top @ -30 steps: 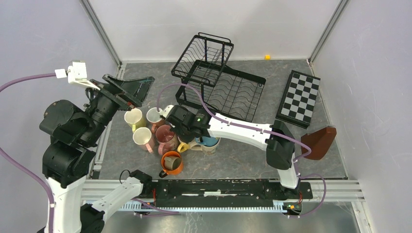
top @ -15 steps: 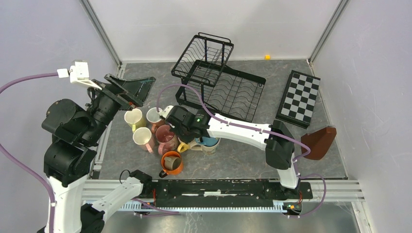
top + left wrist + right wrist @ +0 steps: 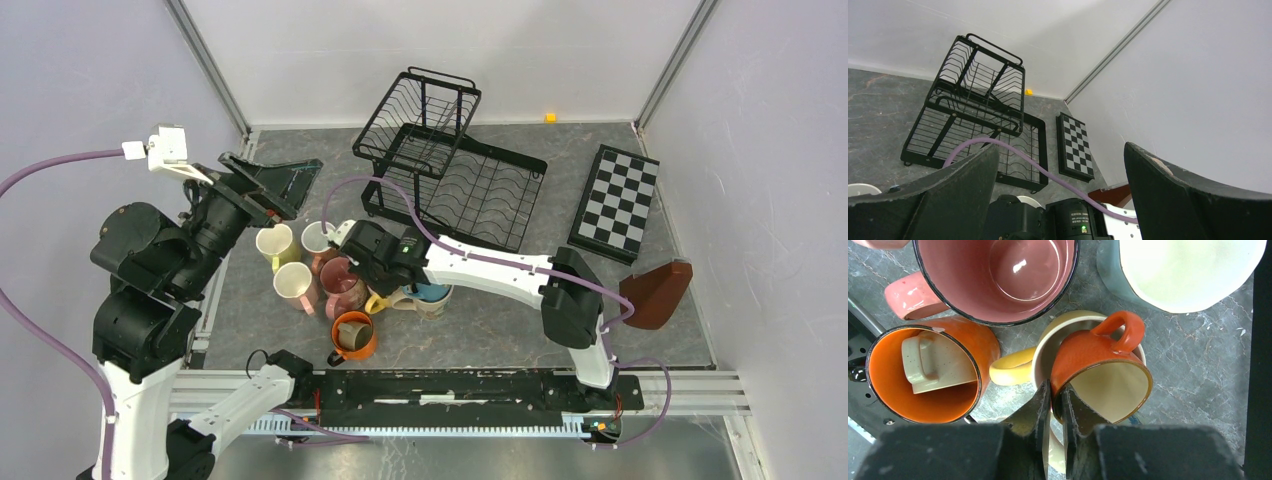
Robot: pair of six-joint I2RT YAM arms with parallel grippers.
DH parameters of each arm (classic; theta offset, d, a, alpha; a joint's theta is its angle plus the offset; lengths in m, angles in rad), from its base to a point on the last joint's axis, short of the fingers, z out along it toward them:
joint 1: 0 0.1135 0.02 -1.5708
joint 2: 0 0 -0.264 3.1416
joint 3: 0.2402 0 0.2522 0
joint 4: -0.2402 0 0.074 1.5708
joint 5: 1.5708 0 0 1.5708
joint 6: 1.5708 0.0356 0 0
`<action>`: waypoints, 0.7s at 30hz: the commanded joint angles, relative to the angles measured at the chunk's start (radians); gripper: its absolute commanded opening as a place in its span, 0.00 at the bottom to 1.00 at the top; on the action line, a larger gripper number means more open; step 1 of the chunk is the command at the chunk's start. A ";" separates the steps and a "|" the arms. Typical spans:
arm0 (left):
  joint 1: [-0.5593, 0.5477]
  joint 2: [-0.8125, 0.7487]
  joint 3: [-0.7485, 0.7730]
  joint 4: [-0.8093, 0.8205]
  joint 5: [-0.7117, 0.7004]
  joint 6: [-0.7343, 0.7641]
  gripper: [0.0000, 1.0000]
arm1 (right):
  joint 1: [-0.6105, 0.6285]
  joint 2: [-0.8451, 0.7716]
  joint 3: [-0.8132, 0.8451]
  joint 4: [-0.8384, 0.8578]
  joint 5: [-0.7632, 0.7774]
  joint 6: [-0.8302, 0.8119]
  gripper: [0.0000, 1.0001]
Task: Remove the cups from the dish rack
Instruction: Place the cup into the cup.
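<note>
Mostly glossy ceramic; orange mug [image 3: 1088, 352] tilted inside yellow mug [image 3: 1008, 372].

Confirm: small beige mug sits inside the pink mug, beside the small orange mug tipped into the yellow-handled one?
No. The small beige mug sits inside the big orange mug, not the pink mug, which is empty: see the right wrist view. The small orange mug is indeed tipped into the yellow-handled mug.

The black wire dish rack [image 3: 450, 165] stands upright at the back, apart from the cups [image 3: 343, 283], which crowd together nearer the front: a pink mug [image 3: 1023, 270] and a light blue mug [image 3: 1188, 270] upright, a beige mug [image 3: 933, 362] lying inside an orange mug [image 3: 923, 400], and a small orange mug [image 3: 1093, 357] tilted inside a yellow mug [image 3: 1008, 372]
</note>
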 commanded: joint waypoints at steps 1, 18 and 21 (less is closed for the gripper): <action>0.004 0.002 -0.002 0.042 0.012 0.036 1.00 | 0.007 0.003 0.000 0.036 -0.004 -0.007 0.17; 0.003 0.005 -0.010 0.050 0.016 0.033 1.00 | 0.008 -0.003 0.010 0.025 0.013 -0.010 0.27; 0.004 0.005 -0.013 0.049 0.016 0.033 1.00 | 0.009 -0.006 0.010 0.025 0.017 -0.010 0.29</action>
